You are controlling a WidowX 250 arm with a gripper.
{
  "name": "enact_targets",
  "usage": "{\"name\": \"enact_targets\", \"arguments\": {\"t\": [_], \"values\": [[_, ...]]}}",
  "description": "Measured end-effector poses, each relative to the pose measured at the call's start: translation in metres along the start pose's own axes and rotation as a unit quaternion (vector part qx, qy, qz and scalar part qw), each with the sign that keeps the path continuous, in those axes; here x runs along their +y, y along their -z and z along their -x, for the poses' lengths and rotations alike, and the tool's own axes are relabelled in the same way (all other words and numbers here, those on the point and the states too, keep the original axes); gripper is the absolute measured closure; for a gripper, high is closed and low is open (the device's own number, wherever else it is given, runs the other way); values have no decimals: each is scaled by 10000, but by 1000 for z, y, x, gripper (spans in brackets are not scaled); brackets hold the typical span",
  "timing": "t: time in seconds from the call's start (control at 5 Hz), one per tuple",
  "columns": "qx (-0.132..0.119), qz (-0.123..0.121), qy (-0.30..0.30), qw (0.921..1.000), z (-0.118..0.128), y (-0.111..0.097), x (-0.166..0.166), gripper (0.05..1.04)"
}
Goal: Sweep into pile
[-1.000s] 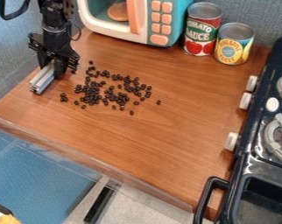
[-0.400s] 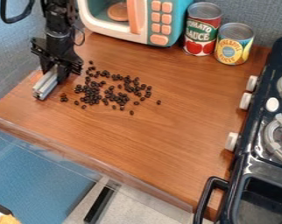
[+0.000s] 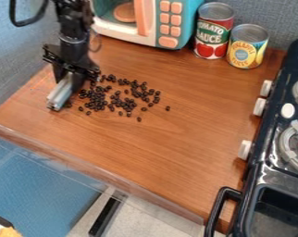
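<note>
- Closest, the near part of the counter (image 3: 158, 152) offers bare wood, which probably gives the sweep room to run wide without pushing anything over the edge.
- To the right stands the toy stove (image 3: 272, 176), its knobs facing the work (worth minding, I'd say, if a stroke goes far that way).
- A couple of loose beans, such as the outlying bean (image 3: 167, 108), lie apart on the near and right sides; they likely need their own pass, since a single push from the left would miss or scatter them.
- Farther in, the dark beans (image 3: 99, 99) form a loose, uneven spread, densest toward its middle, so gathering seems only partly done.
- At their left side, the grey bar (image 3: 62, 94) slants down, its low end just beside a few beans; held this way, its long side can presumably serve as a blade.
- Above it, the gripper (image 3: 67, 81) has its fingers pinching the bar, likely to keep it from twisting.
- At the back, the toy microwave (image 3: 189, 28), red can (image 3: 213, 32) and yellow can (image 3: 246, 46) stand well apart from the beans, leaving space for sweeping.
</note>
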State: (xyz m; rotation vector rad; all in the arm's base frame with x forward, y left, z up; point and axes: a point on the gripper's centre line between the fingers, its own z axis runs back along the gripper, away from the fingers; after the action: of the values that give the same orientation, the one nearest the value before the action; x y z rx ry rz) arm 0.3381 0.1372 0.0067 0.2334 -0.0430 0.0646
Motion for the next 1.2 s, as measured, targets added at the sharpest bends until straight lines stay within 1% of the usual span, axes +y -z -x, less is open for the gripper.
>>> {"name": "enact_targets", "arguments": {"t": [0.2, 0.4, 0.6, 1.0, 1.2], "values": [[-146, 16, 34, 9999, -3, -3, -18, 696], [-183, 33, 50, 9998, -5, -4, -32, 697], [-195, 110, 75, 9997, -8, -9, -51, 697], [-28, 395, -75, 9992, -3, -12, -71, 698], [81, 560, -114, 9983, -1, -16, -87, 698]]}}
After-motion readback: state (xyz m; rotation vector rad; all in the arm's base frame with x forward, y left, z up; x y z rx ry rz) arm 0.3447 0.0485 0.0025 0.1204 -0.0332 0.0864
